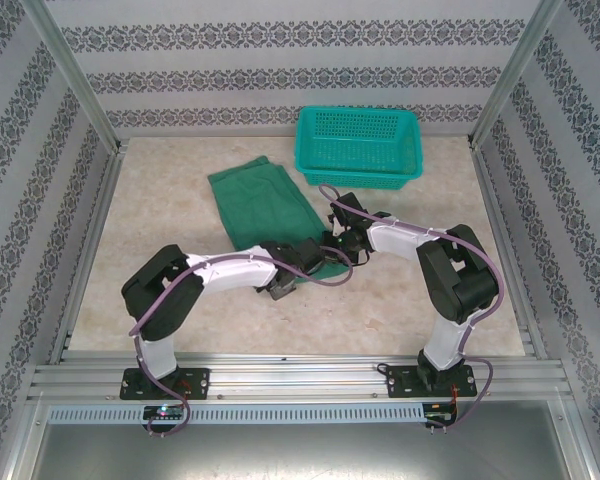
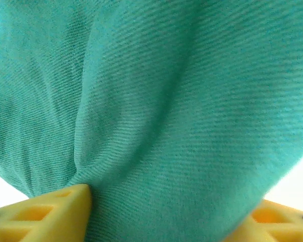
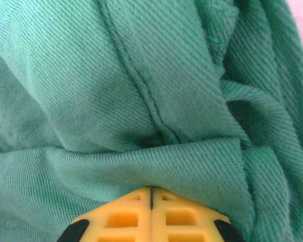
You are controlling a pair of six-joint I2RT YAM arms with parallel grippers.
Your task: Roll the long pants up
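Top external: roll only just begun; most of the long pants [image 1: 258,200] lie flat mid-table, running toward the far side.
Near end is bunched up between the arms. Left gripper [image 2: 169,204] clamps a thick wad of it. Right gripper [image 3: 151,195] is closed, tips against the cloth, nothing visibly pinched. My read: the whole far length is left to roll.

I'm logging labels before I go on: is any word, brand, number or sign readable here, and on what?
None can be read. The long pants are plain green cloth, the basket bears no label, and the wallpaper carries only an ornament pattern.
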